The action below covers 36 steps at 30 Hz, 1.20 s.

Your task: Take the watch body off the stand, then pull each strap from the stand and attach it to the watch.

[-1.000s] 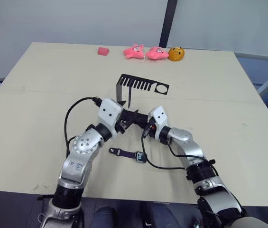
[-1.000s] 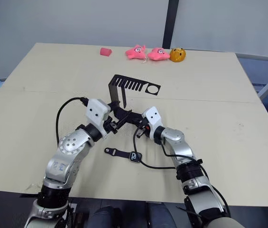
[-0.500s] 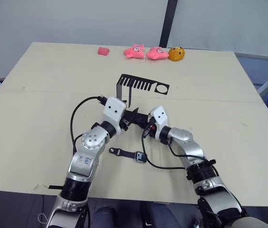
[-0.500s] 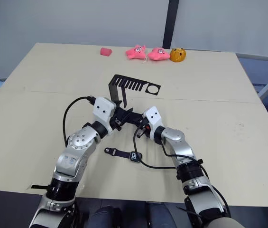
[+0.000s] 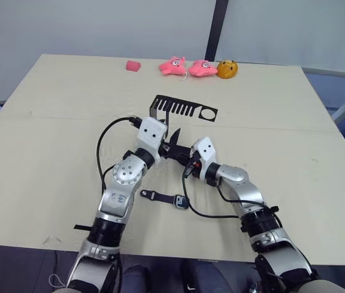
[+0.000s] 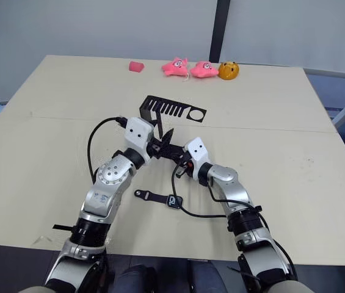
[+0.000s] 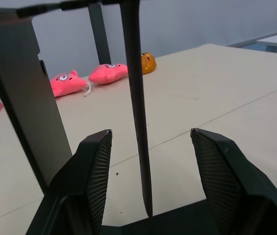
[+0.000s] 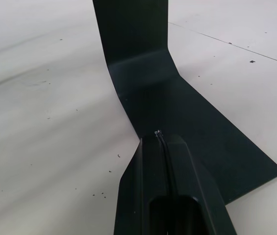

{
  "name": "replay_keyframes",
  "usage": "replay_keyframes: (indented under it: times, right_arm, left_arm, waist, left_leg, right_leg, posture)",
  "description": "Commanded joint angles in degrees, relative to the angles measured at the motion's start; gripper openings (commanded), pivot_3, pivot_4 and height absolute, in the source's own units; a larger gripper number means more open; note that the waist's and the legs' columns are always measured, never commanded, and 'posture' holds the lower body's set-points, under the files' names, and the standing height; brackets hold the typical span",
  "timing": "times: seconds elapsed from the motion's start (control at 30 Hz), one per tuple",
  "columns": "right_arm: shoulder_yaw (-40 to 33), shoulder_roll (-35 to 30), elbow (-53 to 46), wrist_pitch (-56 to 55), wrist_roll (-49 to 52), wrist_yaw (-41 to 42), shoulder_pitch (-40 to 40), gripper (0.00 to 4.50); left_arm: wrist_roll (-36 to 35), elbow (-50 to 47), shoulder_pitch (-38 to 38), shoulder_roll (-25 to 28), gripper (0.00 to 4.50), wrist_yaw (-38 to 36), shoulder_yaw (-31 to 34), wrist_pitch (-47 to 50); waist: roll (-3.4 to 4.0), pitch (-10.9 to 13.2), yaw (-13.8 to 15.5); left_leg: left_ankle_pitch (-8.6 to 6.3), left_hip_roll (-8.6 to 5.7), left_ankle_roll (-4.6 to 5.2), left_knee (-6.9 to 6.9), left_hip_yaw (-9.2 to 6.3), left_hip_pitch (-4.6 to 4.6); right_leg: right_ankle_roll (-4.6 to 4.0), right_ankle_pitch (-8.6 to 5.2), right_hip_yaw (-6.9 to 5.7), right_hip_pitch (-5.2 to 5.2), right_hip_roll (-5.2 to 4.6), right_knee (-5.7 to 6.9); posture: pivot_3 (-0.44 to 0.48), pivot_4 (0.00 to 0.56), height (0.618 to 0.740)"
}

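The left gripper (image 5: 171, 141) has pushed forward toward 12 o'clock over the last second, from beside the right gripper up to the stand (image 5: 184, 110). Its open fingers (image 7: 93, 166) now sit either side of the strap (image 7: 134, 98) hanging from the comb plate (not touching it). The left elbow has swung in toward the table's middle.

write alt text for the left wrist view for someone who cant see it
The left gripper is open around a dark strap hanging from the black stand. Beyond, on the beige table, lie two pink plush toys and an orange one.
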Motion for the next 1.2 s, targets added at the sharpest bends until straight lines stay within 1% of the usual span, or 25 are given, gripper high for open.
replay_keyframes:
  times: [0.03, 0.07, 0.13, 0.37, 0.6, 0.83, 0.9, 1.07, 1.17, 1.2]
  right_arm:
    - [1.5, -0.1, 1.5, -0.5, -1.4, 1.1, 0.5, 0.00]
    - [1.4, 0.0, 1.3, -0.7, -1.4, 0.9, 0.8, 0.00]
    - [0.8, 0.1, 1.7, -0.9, -1.2, 0.6, 0.5, 0.00]
    - [-1.4, 1.1, 2.7, -1.6, -0.7, -2.1, 1.1, 0.00]
    - [-2.2, 2.4, 3.8, -0.7, -0.7, -4.0, 1.0, 0.00]
    - [-3.1, 3.2, 5.0, 0.2, -0.9, -5.5, 0.5, 0.00]
    - [-3.2, 3.3, 5.0, 0.5, -0.8, -5.6, 0.3, 0.00]
    - [-3.5, 3.6, 5.6, 0.8, -0.8, -6.1, -0.2, 0.00]
    - [-3.8, 3.9, 5.5, 0.8, -0.5, -6.1, -0.2, 0.00]
    - [-3.9, 3.9, 5.2, 0.3, -0.3, -6.0, -0.2, 0.00]
  left_arm:
    - [0.1, -0.6, -0.4, -0.4, 1.45, -0.6, -0.1, -2.3]
    - [0.1, -0.6, -0.2, -0.6, 0.93, -0.1, 0.2, -2.3]
    - [0.1, 0.1, -1.0, -0.9, 0.05, 0.5, 0.7, -2.2]
    - [-0.1, 0.2, 0.3, -0.7, 0.05, -0.9, 0.1, -4.7]
    - [-0.4, -0.6, 0.5, 0.0, 0.05, -1.4, 1.1, -8.6]
    - [-1.1, -1.1, 1.2, 1.2, 0.05, -2.5, 2.5, -10.0]
    - [-2.6, -2.4, 2.0, 2.0, 0.05, -4.4, 3.0, -10.8]
    - [-8.7, -6.1, 4.5, 5.6, 0.05, -13.7, 3.8, -13.1]
    - [-15.0, -7.5, 6.0, 6.8, 0.05, -18.1, 6.1, -11.7]
    - [-17.1, -7.9, 6.5, 7.9, 0.05, -20.1, 7.1, -11.0]
  waist:
    - [0.00, 0.0, -0.1]
    - [0.00, 0.0, -0.1]
    - [0.00, 0.0, 0.0]
    - [0.00, 0.0, 0.1]
    - [0.00, 0.0, 0.1]
    - [0.00, 0.0, 0.0]
    - [0.01, 0.0, -0.1]
    - [0.01, 0.0, -0.1]
    - [0.02, 0.0, -0.1]
    - [0.02, 0.0, -0.1]
  left_leg:
    - [0.00, 0.00, -0.01, 0.00, 0.01, 0.00]
    - [0.01, 0.01, -0.01, 0.00, 0.01, 0.00]
    - [0.01, 0.01, -0.01, 0.00, 0.01, 0.00]
    - [0.01, 0.01, -0.01, 0.00, 0.01, 0.01]
    - [0.01, 0.01, -0.02, 0.00, 0.01, 0.01]
    - [0.01, 0.01, -0.01, 0.00, 0.01, 0.02]
    - [0.01, 0.01, -0.02, 0.00, 0.02, 0.02]
    - [0.01, 0.02, -0.02, 0.00, 0.02, 0.03]
    - [0.01, 0.02, -0.02, 0.00, 0.02, 0.05]
    - [0.01, 0.02, -0.02, 0.00, 0.02, 0.05]
  right_leg:
    - [0.00, 0.00, 0.00, 0.00, 0.01, 0.01]
    - [0.00, 0.00, 0.00, -0.01, 0.01, 0.01]
    - [0.00, 0.00, 0.00, 0.00, 0.00, 0.01]
    - [0.00, 0.00, 0.00, 0.01, -0.01, 0.00]
    - [0.00, 0.00, 0.00, 0.01, -0.01, 0.00]
    - [0.00, 0.00, 0.00, 0.01, -0.01, 0.01]
    - [0.00, 0.00, 0.00, 0.01, 0.00, 0.01]
    - [0.00, 0.00, 0.00, 0.01, 0.00, 0.03]
    - [0.00, 0.00, 0.00, 0.02, 0.00, 0.03]
    - [0.00, 0.00, 0.00, 0.02, -0.01, 0.03]
  posture:
    - [0.000, 0.150, 0.740]
    - [0.000, 0.150, 0.740]
    - [0.000, 0.150, 0.740]
    - [0.000, 0.150, 0.740]
    - [0.000, 0.150, 0.740]
    - [0.000, 0.150, 0.740]
    - [0.000, 0.150, 0.740]
    - [0.000, 0.150, 0.740]
    - [0.000, 0.150, 0.740]
    - [0.000, 0.150, 0.740]
